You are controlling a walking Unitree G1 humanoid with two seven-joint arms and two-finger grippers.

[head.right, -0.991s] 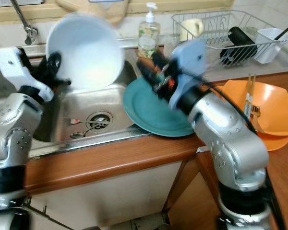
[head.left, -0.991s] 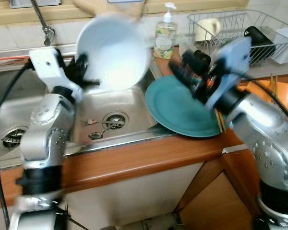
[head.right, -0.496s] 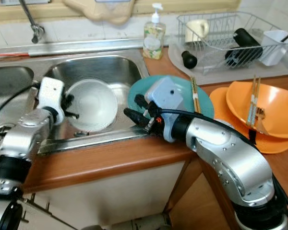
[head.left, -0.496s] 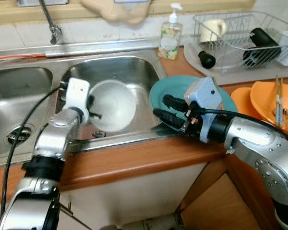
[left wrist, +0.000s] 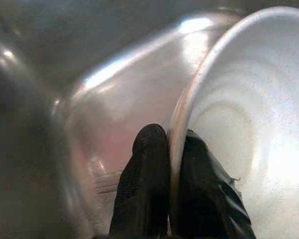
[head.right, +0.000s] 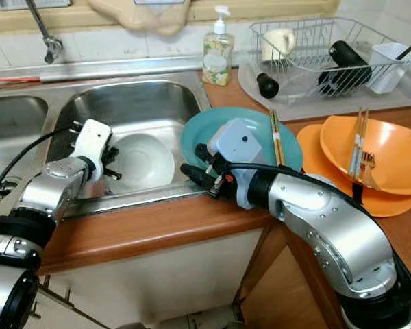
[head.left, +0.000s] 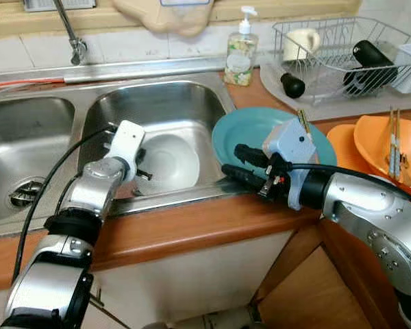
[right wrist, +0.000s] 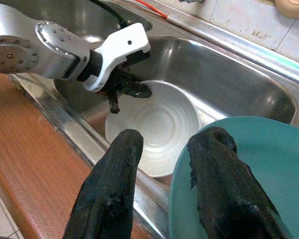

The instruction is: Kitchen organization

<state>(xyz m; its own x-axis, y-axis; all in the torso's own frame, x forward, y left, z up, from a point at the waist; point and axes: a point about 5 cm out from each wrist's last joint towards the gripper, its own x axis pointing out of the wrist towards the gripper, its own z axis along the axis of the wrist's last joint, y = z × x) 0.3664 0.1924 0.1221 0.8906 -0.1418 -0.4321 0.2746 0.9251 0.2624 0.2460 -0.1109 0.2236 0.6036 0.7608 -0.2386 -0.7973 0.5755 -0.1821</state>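
Kitchen sink area, wooden surface (head.left: 192, 229) running along the lower half of the head views, a stainless double sink (head.left: 192, 96) set into it.

Task item: a white round ceramic bowl (head.left: 166, 162) lies in the right basin, left of centre frame, resting on the basin floor as far as can be judged. The left gripper (left wrist: 175, 164) has its jaws closed on the bowl's rim, one finger inside and one outside, as the left wrist view shows plainly.

Just beside the basin, at centre frame, a teal round plate (head.left: 257, 133) overhangs the sink edge. The right gripper (right wrist: 162, 164) holds its jaws apart at the plate's near rim, gripping nothing; one finger lies over the plate edge, the other over the sink lip.

Further out, right of frame: a pair of chopsticks (head.right: 276, 137) lying across the teal plate, stacked orange bowls (head.right: 390, 161) with more utensils, a wire dish rack (head.left: 342, 48) at upper right, a soap pump bottle (head.left: 240, 48) at top centre.

Risks, as assessed:
- Thin rim pinch on a smooth bowl; a lift or tilt could let it slip and strike the steel basin.
- Plate sits on an edge; a nudge from the right fingers could tip it into the basin onto the bowl, or send the chopsticks rolling off.
- Both arms work close together; contact between them is possible.
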